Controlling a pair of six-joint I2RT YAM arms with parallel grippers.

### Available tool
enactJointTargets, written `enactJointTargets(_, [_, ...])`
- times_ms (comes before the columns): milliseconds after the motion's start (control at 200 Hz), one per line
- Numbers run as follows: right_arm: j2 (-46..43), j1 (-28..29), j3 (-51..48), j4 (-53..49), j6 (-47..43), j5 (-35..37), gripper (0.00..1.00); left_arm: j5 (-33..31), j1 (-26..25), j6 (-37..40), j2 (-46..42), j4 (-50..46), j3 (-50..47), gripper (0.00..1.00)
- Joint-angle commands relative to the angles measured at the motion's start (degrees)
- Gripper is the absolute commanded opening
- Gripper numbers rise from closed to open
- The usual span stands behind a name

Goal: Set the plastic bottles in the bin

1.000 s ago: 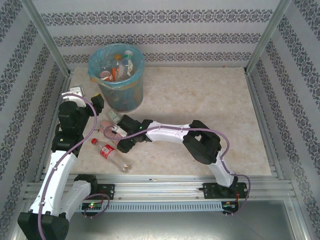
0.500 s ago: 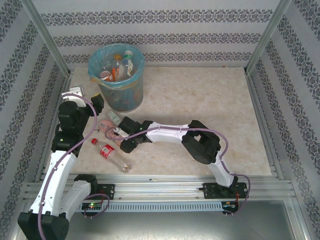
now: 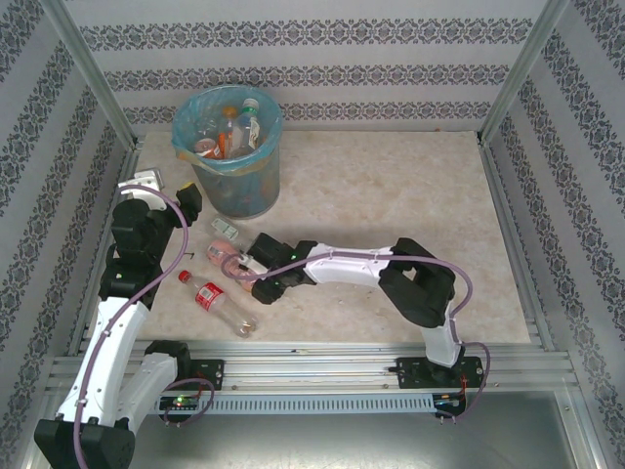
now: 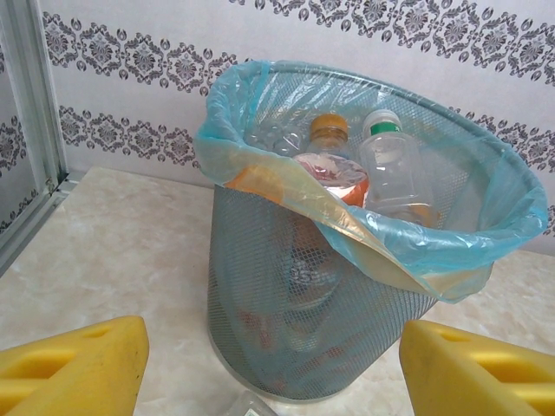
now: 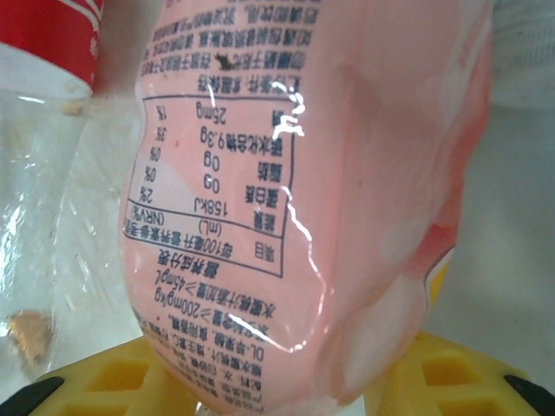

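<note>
Right gripper point(image 3: 237, 262): clamps the pink bottle point(image 5: 286, 191) across its body between yellow pads point(image 5: 113, 377), low over the table point(image 3: 391, 195) and well short of the bin point(image 4: 260, 303); takes it near the end away from the bin. Left gripper point(image 4: 273, 368): hangs wide apart and empty, facing the mesh bin at close range, likely parked clear of the other gripper's path. Bin: holds several bottles already, with an orange-capped bottle point(image 4: 329, 128) and a green-capped bottle point(image 4: 381, 121) uppermost. Red-labelled clear bottle point(image 3: 210, 296): lies on the table near its front edge, awaiting pickup.
</note>
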Motion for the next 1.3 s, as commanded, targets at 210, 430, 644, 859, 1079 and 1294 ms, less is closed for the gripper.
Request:
enactJointTargets(210, [-12.4,0.7,-12.3,7.8,2.2,2.6,0.22,5.4,-0.4,0.3,0.7,-0.9,6.3,0.76])
enactJointTargets(430, [-22.2,0.3,-18.9,9.3,2.0,7.8,0.19,19.1,-0.4,-0.6,5.7,0.5,10.2,0.77])
enactJointTargets(644, [-34.2,-2.2,-24.3,9.5,2.7,12.0,0.17,31.5,-0.7,-8.0,11.6,7.7,12.3,0.79])
enactJointTargets(859, [-45.4,-4.7,-26.4,9.5,1.9,15.5,0.17,36.5,-5.7,-11.6,16.3,12.9,13.5,1.0])
enactJointTargets(1079, [-53.2,-7.0,-27.7,10.3,1.8,16.1,0.18,42.7,-11.3,-12.4,20.8,15.0,16.2,1.0])
enactJointTargets(1294, [-54.6,-8.0,-26.3,11.5,0.0,15.0,0.2,51.1,-15.1,-19.7,25.9,25.2,15.9,1.0])
